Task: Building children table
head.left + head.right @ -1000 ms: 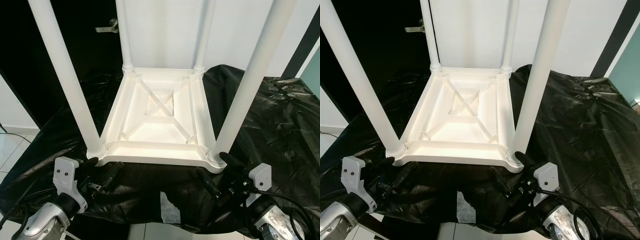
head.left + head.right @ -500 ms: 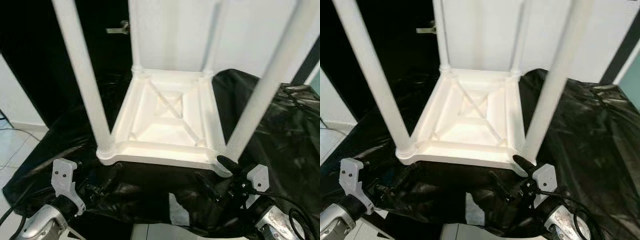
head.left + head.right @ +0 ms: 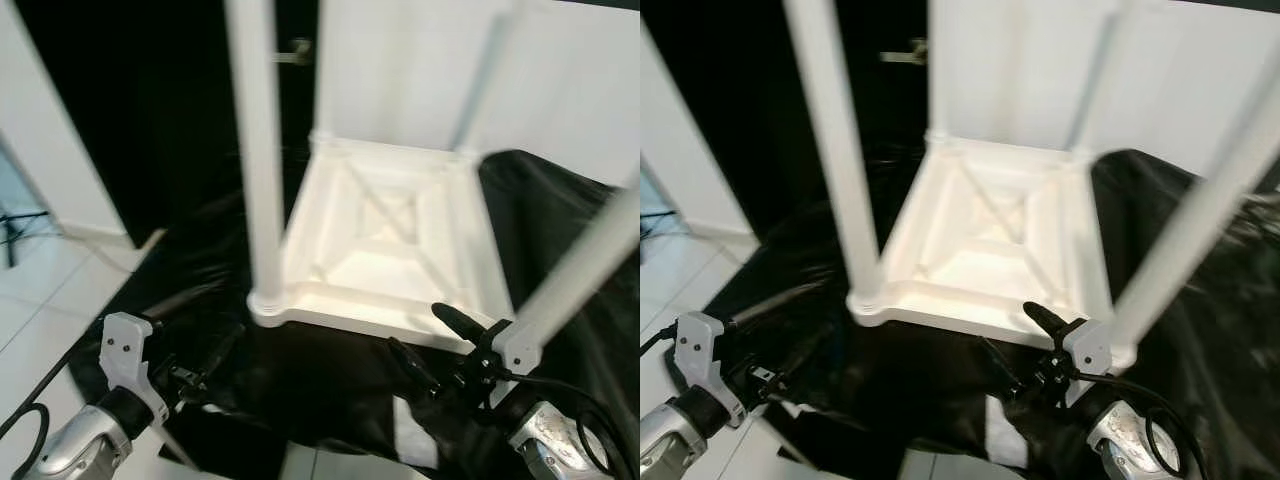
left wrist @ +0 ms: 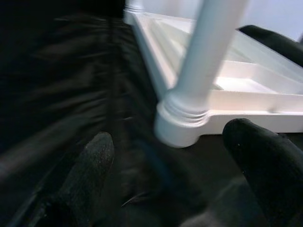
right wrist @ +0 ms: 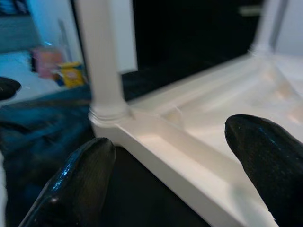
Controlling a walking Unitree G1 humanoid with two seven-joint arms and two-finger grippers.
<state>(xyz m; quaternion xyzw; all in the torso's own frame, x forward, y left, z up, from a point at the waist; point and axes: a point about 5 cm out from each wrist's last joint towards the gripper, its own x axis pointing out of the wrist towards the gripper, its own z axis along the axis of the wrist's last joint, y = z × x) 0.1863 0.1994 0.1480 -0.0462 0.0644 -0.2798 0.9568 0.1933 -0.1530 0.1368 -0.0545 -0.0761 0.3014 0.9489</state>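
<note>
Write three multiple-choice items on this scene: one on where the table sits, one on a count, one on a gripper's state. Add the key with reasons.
1. The table rests on:
A. black sheet
B. bare tiles
C. a red rug

2. How many legs stand up from it?
A. two
B. three
C. four

3. The right gripper is:
A. shut on a leg
B. open, holding nothing
C. shut on the sheet

Key: 1 A, the upturned white table lies on the black sheet. 2 C, one leg rises at each of its four corners. 3 B, the right wrist view shows its fingers spread apart, near the table's edge but gripping nothing.
</note>
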